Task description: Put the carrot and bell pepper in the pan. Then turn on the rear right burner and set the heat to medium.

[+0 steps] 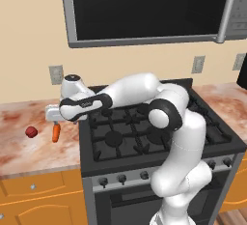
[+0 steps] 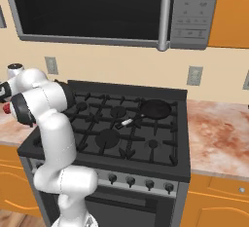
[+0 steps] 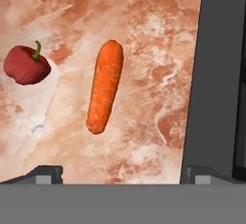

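The gripper [image 3: 122, 172] is wide open above the carrot [image 3: 104, 93] in the middle of the hand view. It should go straight down and pinch across the carrot's thin sides.

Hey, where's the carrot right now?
The carrot lies on the marble counter left of the stove, beside the bell pepper; the open gripper hangs above it.

An orange carrot [image 3: 105, 87] lies flat on marbled countertop beside a dark red bell pepper [image 3: 27, 65]; the black pan [image 2: 155, 108] sits on the stove's rear right burner.
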